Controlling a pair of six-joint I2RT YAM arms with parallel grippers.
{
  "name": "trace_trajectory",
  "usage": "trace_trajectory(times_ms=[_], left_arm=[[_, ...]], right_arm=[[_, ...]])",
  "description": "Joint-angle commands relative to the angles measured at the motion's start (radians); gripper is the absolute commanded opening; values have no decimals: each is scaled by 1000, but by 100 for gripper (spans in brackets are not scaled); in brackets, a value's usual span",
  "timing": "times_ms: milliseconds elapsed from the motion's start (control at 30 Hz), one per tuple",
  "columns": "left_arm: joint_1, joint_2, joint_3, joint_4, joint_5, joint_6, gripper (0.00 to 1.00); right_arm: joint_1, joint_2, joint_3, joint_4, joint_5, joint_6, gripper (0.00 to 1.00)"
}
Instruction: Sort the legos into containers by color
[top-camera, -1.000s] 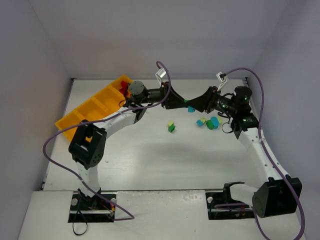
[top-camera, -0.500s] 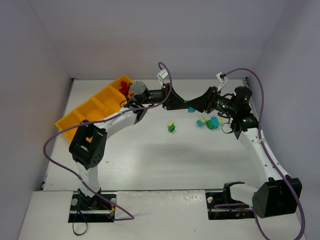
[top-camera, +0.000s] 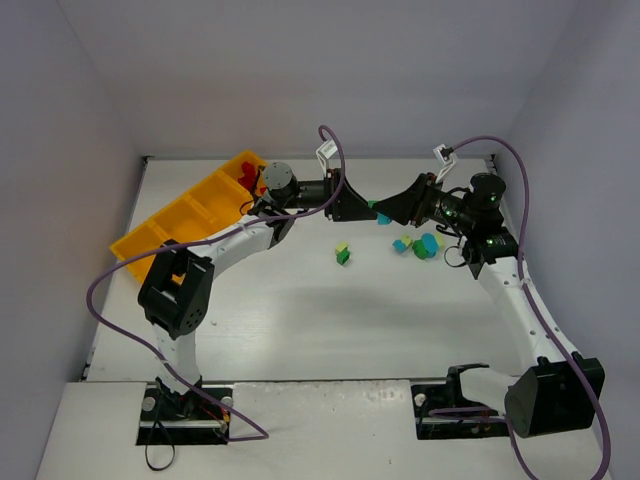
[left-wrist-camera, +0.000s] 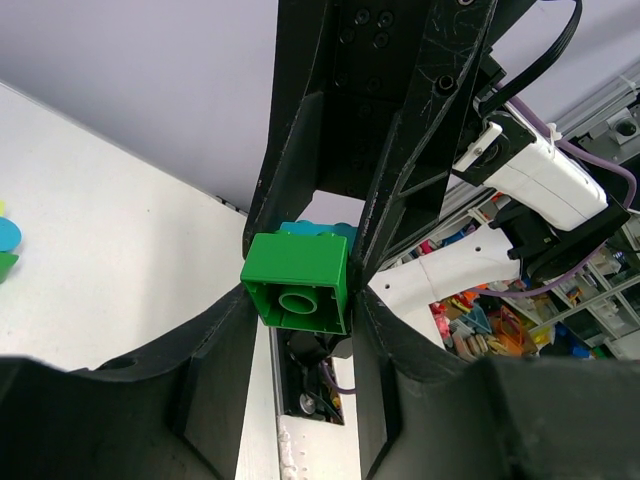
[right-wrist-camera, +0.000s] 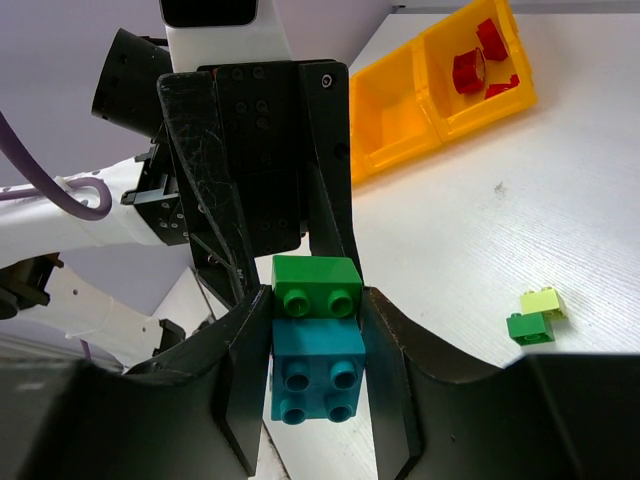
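- The left claw (left-wrist-camera: 297, 300) has just narrowed and now pinches the green brick (left-wrist-camera: 297, 283), mid-air at upper centre of the overhead view.
- The right claw (right-wrist-camera: 318, 335) clamps the attached teal brick (right-wrist-camera: 317, 370).
- Separation looks imminent; the tray (top-camera: 185, 215) waits at upper left.

White table (top-camera: 300, 320) between pale grey walls (top-camera: 300, 80); colourful clutter (left-wrist-camera: 480, 335) beyond its edge.

Green lego (right-wrist-camera: 317, 285) atop teal lego (right-wrist-camera: 317, 372)
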Motion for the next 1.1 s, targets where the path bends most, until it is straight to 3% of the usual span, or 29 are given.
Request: trace_trajectory(times_ms=[0, 267, 400, 467, 667, 933, 1067], left_arm=[[-17, -32, 51, 65, 15, 9, 25], [-17, -27, 58, 120, 4, -26, 7], [-17, -21, 60, 137, 3, -36, 1], [-17, -22, 55, 139, 4, -37, 0], [-17, -29, 51, 149, 9, -43, 0], [-14, -29, 41, 157, 12, -51, 0], [-9, -32, 28, 136, 6, -22, 0]], right_arm=[[2, -26, 5, 93, -4, 0, 0], [1, -29, -4, 93, -9, -4, 1], [2, -32, -8, 93, -10, -5, 21], [1, -32, -7, 93, -7, -8, 33], [1, -31, -12, 91, 7, -12, 52], [2, -40, -7, 82, 33, -23, 63], [-2, -43, 14, 65, 54, -32, 63]])
